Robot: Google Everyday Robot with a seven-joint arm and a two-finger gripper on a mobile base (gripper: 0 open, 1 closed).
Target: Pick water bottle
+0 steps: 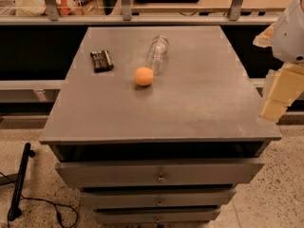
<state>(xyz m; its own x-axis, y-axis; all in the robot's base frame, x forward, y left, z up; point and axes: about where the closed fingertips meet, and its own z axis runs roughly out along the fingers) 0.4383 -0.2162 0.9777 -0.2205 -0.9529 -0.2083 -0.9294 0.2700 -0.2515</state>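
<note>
The water bottle [157, 53] is a small clear ribbed plastic bottle lying on its side near the back middle of the grey cabinet top [199, 103], its length running away from me. An orange ball [144, 76] sits right in front of it, touching or almost touching its near end. My gripper [277, 101], cream-coloured under a white arm, hangs at the right edge of the view, beside the cabinet's right edge and well to the right of the bottle. It holds nothing that I can see.
A black flat packet [101, 61] lies at the back left of the top. The cabinet has three drawers [161, 175] slightly pulled out below. A railing [142, 19] runs behind. A black pole with a cable [19, 184] lies on the floor at left.
</note>
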